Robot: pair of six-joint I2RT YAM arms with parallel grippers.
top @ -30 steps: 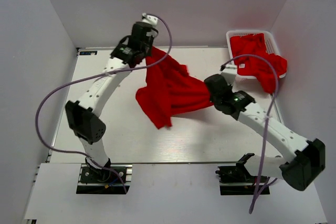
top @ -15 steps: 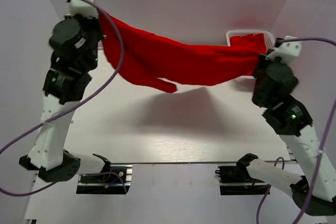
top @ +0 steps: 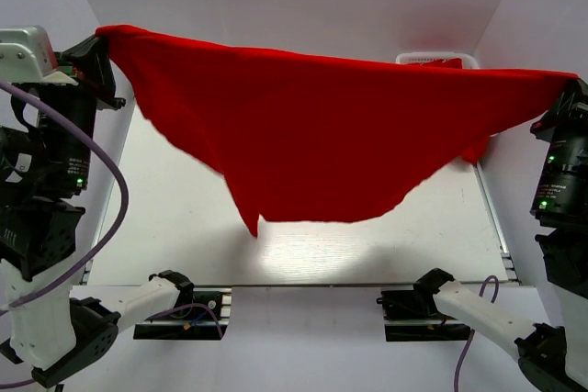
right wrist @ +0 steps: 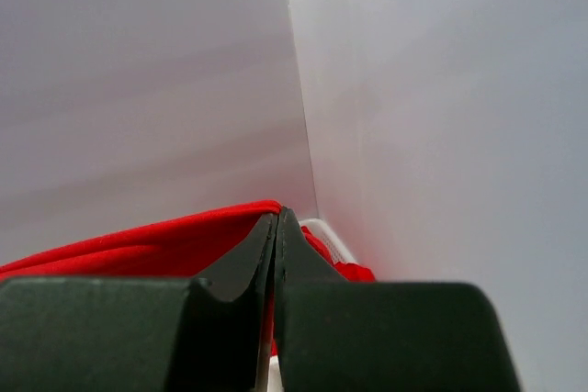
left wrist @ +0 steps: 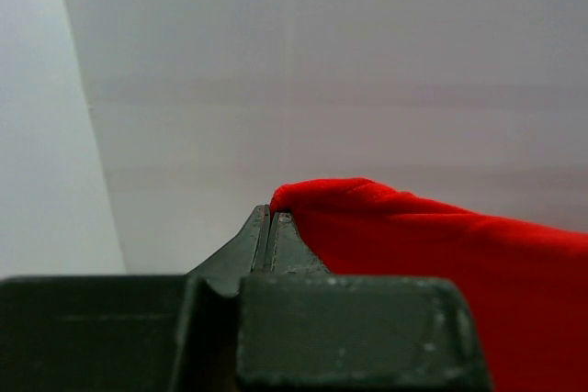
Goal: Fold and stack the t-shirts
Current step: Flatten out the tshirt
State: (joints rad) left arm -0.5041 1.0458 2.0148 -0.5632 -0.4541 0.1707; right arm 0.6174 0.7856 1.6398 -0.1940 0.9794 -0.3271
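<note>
A bright red t-shirt (top: 322,135) hangs stretched wide between my two raised grippers, high above the table, its lower edge sagging to a point at the lower left. My left gripper (top: 99,36) is shut on its left corner; in the left wrist view the fabric (left wrist: 441,245) comes out of the closed left gripper (left wrist: 270,213). My right gripper (top: 568,87) is shut on its right corner; in the right wrist view the cloth (right wrist: 138,245) runs left from the closed right gripper (right wrist: 277,216). More red t-shirts (right wrist: 354,271) lie in the basket, mostly hidden.
The white slotted basket (top: 432,59) stands at the back right, mostly hidden behind the spread shirt; its rim shows in the right wrist view (right wrist: 322,227). The white table (top: 184,227) lies below. Grey walls enclose the left, back and right sides.
Both arms have risen and moved apart. The shirt went from a bunched drape between my grippers to a sagging band, and now hangs spread wide and taut in the air.
</note>
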